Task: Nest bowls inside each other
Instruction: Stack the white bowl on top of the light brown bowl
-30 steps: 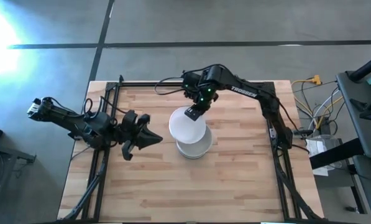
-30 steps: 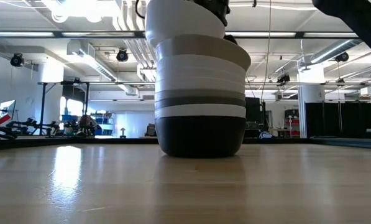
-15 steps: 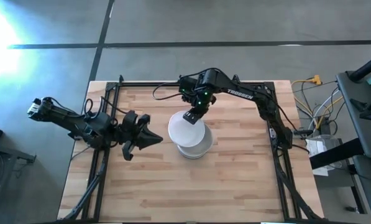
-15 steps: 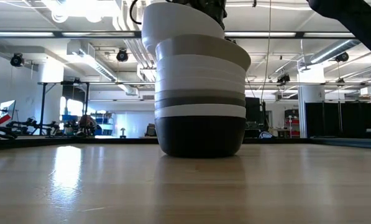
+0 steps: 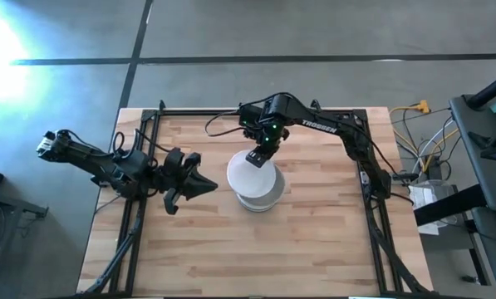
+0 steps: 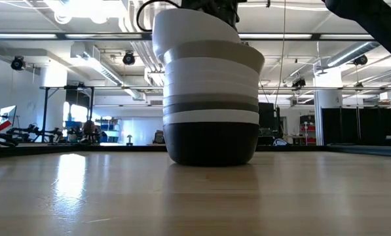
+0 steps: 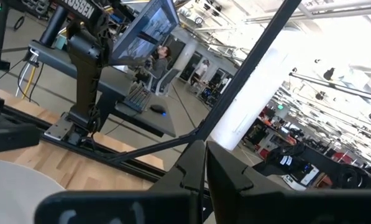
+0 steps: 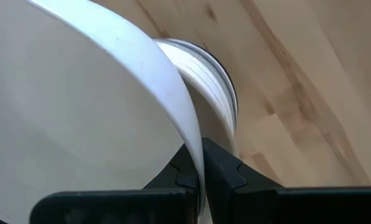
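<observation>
A stack of nested bowls (image 6: 211, 105) stands on the table's middle, a black bowl (image 6: 211, 141) at its bottom, white and grey ones above. My right gripper (image 5: 257, 155) is shut on a white bowl (image 5: 250, 174) that sits tilted on top of the stack (image 5: 260, 198). In the low view this top bowl (image 6: 182, 33) leans to one side. My left gripper (image 5: 208, 186) is shut and empty, level, to the left of the stack. My right gripper pinches the white bowl's rim (image 8: 194, 163) at its far side, one finger inside the bowl and one outside. The fingers come from above and the far side, slanting down. The bowl sits tilted, partly sunk in the stack.
A dark metal frame (image 5: 148, 124) runs along the table's left, far and right edges. Bare wood lies in front of the stack toward the near edge (image 5: 256, 266). Cables (image 5: 422, 141) lie off the table's right side.
My right gripper has moved a little down with the white bowl. The bowl has come down onto the stack and now sits more nearly over it, still tilted.
</observation>
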Robot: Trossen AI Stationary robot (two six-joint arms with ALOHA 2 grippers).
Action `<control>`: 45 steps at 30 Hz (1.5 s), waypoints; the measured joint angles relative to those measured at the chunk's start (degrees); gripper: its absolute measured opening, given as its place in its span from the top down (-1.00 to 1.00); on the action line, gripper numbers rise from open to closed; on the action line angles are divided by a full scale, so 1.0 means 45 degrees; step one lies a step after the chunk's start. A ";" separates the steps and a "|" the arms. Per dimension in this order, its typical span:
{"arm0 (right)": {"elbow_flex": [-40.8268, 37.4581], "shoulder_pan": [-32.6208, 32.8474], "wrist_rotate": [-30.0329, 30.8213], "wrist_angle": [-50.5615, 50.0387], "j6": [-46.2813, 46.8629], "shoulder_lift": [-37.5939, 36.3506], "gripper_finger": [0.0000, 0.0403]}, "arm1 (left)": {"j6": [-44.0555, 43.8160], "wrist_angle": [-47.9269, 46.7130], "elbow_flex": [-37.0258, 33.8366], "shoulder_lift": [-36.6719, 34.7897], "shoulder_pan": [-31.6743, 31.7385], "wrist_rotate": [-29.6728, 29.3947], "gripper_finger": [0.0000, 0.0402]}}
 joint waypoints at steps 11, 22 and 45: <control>-0.0466 0.0000 -0.0003 -0.0024 0.0002 -0.0103 0.96 | -0.0034 0.0020 -0.0011 0.0005 0.0000 0.0004 1.00; -0.0288 0.0172 0.0004 0.0002 0.0432 -0.0753 0.96 | -0.0058 0.0005 -0.0020 0.0005 -0.0005 0.0066 1.00; -0.1360 0.0618 0.0796 -0.0001 0.0423 -0.0767 0.96 | -0.0053 0.0009 -0.0015 -0.0019 -0.0015 0.0659 1.00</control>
